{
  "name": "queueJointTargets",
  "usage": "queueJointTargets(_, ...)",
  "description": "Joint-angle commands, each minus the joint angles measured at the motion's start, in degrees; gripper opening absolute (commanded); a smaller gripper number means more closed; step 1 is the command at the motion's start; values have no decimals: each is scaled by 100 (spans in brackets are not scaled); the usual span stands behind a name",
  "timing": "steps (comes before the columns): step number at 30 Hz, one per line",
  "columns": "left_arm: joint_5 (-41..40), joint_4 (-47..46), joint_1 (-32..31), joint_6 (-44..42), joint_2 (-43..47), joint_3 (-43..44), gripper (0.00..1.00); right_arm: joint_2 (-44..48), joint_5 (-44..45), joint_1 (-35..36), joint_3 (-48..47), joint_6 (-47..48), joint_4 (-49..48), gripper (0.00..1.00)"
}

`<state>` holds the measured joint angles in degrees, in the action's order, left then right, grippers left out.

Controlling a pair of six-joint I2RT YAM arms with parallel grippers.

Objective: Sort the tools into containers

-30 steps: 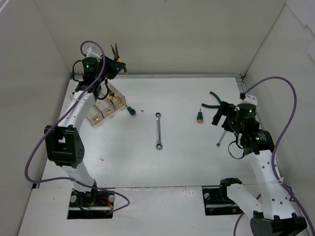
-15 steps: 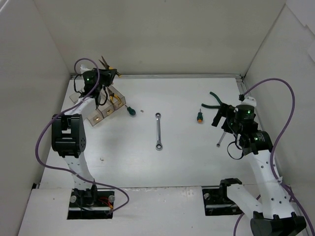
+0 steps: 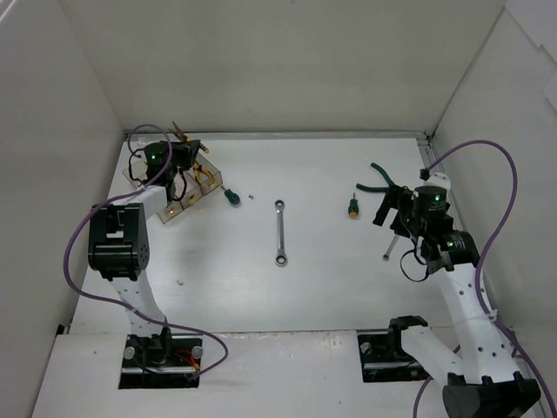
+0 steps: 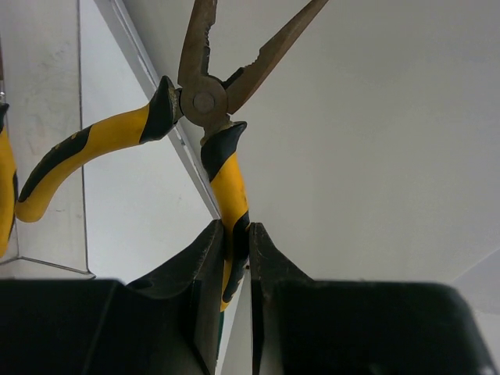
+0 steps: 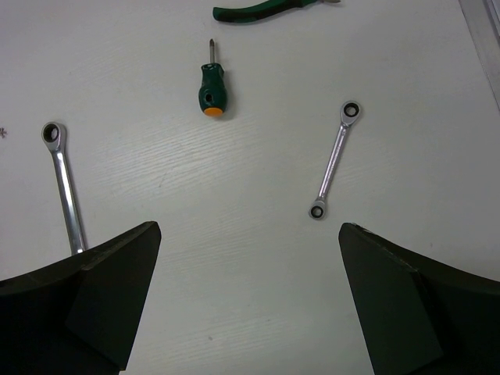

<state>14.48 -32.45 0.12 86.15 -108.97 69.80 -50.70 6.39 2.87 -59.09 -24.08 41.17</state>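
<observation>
Left end effector [image 4: 237,233] is clamped shut on one handle of the needle-nose pliers with yellow-and-black rubber grips [image 4: 205,100], holding them nose-up in the air at the back-left corner of the white table [image 3: 348,287], right over the row of three narrow clear plastic bins [image 3: 178,202]. The pliers look pretty used: dull brownish metal, toothed jaws spread apart, round pivot rivet, and the free handle swings way out to the side. A second pair of yellow-handled pliers [image 3: 205,176] is already lying in one of the bins, can't tell which one exactly. Just beside the bins there's a stubby all-green screwdriver [image 3: 231,195]. Right end effector [image 5: 246,297] hangs wide open with nothing in it, above a stubby green screwdriver with an orange butt [image 5: 212,87] and a short silver ring wrench [image 5: 333,158]. The longer silver ring wrench [image 5: 65,186] sits mid-table, and the dark green-handled pliers [image 5: 266,9] lie further back.
</observation>
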Motion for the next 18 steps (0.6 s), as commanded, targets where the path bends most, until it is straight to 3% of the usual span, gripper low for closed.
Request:
queueJointTargets(1, -16, -780, 76, 209, 254, 139, 8, 33, 37, -41, 29, -80, -320, 98)
queueJointTargets(18, 345, -1000, 234, 402, -318, 183, 24, 367, 20, -41, 117, -97, -241, 98)
